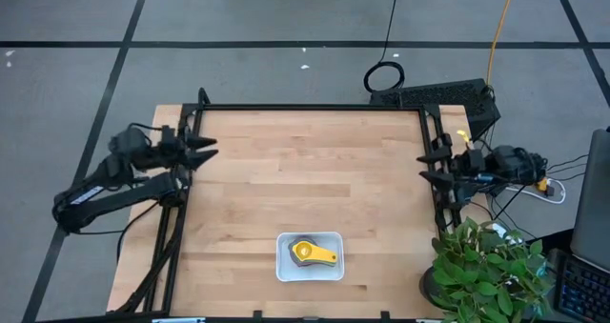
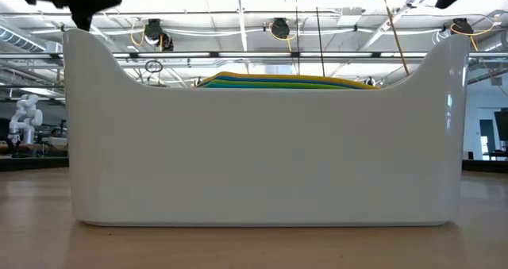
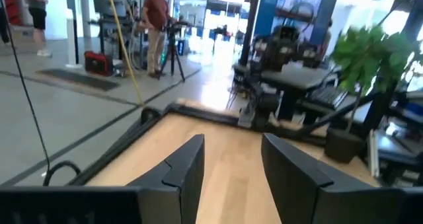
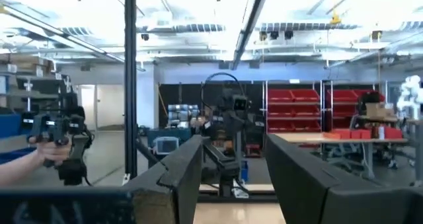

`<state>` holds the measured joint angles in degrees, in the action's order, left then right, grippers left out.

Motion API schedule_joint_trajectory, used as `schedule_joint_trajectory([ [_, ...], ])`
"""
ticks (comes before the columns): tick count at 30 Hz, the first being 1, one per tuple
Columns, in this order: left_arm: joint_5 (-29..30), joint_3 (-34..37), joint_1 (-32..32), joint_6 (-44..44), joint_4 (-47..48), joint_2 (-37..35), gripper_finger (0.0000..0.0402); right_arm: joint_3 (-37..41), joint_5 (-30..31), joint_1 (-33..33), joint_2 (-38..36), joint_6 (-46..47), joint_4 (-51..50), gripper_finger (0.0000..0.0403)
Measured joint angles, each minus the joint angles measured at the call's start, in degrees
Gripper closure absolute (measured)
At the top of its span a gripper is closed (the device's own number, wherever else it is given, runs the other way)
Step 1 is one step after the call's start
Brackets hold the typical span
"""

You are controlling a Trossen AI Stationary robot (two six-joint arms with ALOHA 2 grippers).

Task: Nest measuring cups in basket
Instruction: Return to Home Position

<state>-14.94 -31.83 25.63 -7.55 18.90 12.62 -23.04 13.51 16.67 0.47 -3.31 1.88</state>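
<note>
The white basket [image 1: 310,272] sits on the table near its near edge, at the middle. Inside it lies a stack of nested measuring cups with the yellow one [image 1: 311,253] on top, its handle pointing toward the table's right. In the low view the basket's wall [image 2: 262,158] fills the picture, and yellow, green and blue cup edges [image 2: 282,81] show over its dip. My left gripper [image 1: 212,150] hovers open at the table's left edge, far from the basket. My right gripper [image 1: 422,167] waits open at the right edge.
A black frame runs around the table [image 1: 315,171]. A potted plant [image 1: 486,266] stands at the near right corner. A keyboard [image 1: 434,96] and cables lie beyond the near right corner. People stand in the room behind the table, as the left wrist view shows.
</note>
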Motion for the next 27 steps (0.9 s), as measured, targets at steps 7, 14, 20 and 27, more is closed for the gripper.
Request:
schedule_joint_trajectory([
  [7, -0.53, 8.45, 0.0, 1.95, -6.73, 0.0, 0.025, 2.2, 1.3, 0.02, 0.44, -0.19, -5.03, 0.0245],
  [14, -2.61, 14.71, -0.02, 1.85, -11.77, 0.0, 0.025, 0.13, 2.94, 0.02, -0.32, 3.53, -15.25, 0.0251],
  [20, -3.28, 20.84, -0.04, -1.33, -19.44, 0.0, 0.025, 0.12, 2.94, 0.02, -0.32, 6.74, -21.24, 0.0287],
  [27, -3.26, 28.13, -0.64, -2.04, -29.12, 0.0, 0.025, 0.68, 2.95, 0.03, -0.32, 7.8, -22.64, 0.035],
])
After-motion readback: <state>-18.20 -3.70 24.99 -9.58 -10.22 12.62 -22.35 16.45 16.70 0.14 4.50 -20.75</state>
